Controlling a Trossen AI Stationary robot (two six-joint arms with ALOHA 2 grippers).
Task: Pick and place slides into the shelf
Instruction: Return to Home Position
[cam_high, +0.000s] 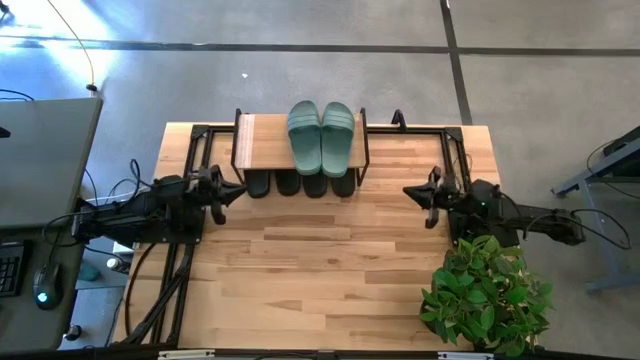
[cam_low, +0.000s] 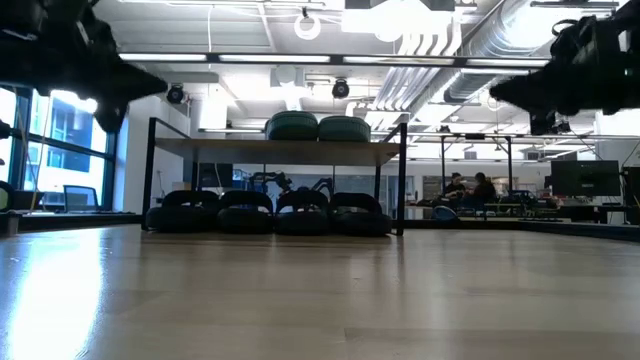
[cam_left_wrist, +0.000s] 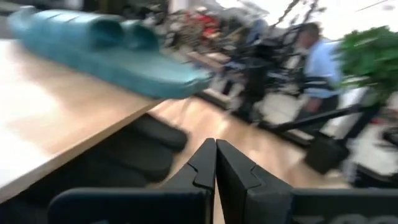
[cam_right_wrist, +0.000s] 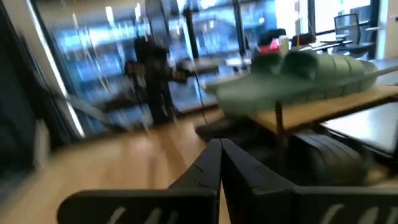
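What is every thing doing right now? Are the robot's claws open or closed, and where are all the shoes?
green slides, lying side by side on top of the shelf.
black slides, four in a row under the shelf.
shelf, upright, slides on top and underneath.
left gripper, shut, empty, left of the shelf.
right gripper, shut, empty, right of the shelf.
plant, upright, near the right gripper.
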